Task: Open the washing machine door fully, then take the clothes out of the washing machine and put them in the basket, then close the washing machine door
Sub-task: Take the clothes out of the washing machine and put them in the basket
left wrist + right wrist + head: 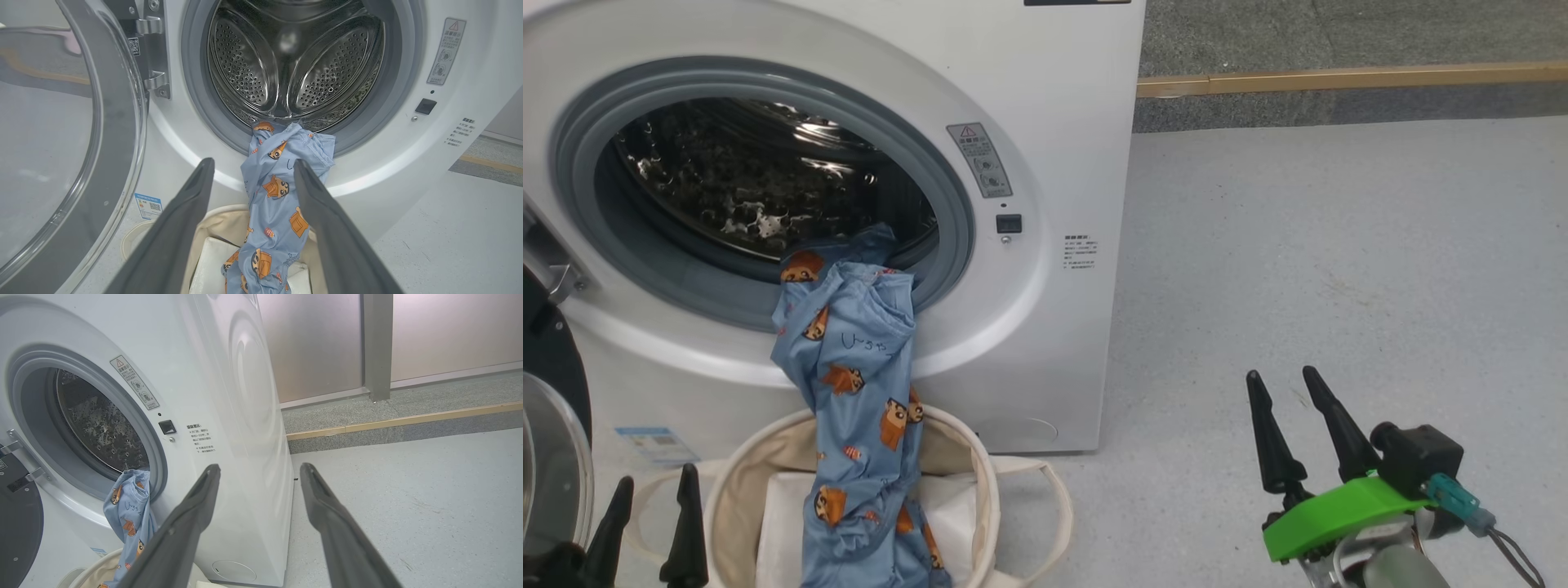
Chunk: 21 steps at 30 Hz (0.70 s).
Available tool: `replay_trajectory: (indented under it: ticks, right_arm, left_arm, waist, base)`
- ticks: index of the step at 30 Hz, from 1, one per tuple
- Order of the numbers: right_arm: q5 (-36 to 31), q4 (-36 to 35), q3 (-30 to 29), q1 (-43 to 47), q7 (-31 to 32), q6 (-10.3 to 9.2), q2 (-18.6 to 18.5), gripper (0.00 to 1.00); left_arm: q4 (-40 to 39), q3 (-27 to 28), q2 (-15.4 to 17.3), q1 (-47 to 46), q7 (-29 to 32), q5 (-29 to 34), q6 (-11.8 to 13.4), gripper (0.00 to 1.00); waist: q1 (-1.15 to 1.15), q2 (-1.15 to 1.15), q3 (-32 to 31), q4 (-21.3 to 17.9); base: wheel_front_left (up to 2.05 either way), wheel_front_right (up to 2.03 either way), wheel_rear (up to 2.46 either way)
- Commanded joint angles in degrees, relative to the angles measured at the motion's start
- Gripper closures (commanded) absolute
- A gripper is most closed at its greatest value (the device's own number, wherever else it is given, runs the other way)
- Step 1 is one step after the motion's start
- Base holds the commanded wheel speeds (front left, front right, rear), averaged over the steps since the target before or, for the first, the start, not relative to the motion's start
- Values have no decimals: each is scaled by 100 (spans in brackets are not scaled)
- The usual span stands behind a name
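1. The left gripper [254, 162], nearest the lens, has its two long dark fingers spread with nothing between them. In the left wrist view they frame the clothes [278, 204] on either side without touching the fabric.
2. The right gripper [1281, 374] is also spread and empty. It sits low over the grey floor [1339, 245] to the right of the washing machine [1054, 122], well apart from the garment.
3. The clothes, a light blue garment printed with orange-brown cartoon figures, hang from the mouth of the perforated steel drum [286, 61]. They cross the grey rubber ring [956, 212] and run down the white front. The lower end lies in the basket [984, 465], on its white sheet lining.
4. The washing machine door [114, 122] is swung wide to the left on its metal hinge [153, 53], clear of the opening.
5. The step in hand appears to be finishing the removal, since the top of the garment rests at the drum's lip.
6. The left gripper looks better placed for this. It should reach forward and pinch the bunched fabric just below the ring.
7. From there it should lift the fabric up over the lip rather than dragging it, so nothing snags in the ring's fold.
8. It should then lower the garment straight down and let go only once all of it is inside the basket's rim. A sideways pull could tip the soft bag.
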Motion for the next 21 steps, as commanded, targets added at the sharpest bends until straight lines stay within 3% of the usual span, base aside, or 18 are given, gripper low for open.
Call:
replay_trajectory:
  ticks: [1, 15, 21]
  right_arm:
    - [-1, -217, 119, -128, -53, 43, 14, 0]
    - [5, -205, 170, -169, -53, 43, 14, 0]
    - [28, -222, 226, -220, -53, 43, 14, 0]
  left_arm:
    - [-141, 264, 161, -198, -73, 27, 57, 0]
    - [-28, 143, 182, -372, -24, 31, 40, 0]
    - [303, 4, 251, -767, 103, 28, -93, 0]
  waist:
    - [0, 0, -6, -2]
    - [0, 0, 60, -28]
    - [0, 0, 182, -125]
  base:
    - [0, 0, 0]
    - [0, 0, 0]
    - [0, 0, 0]
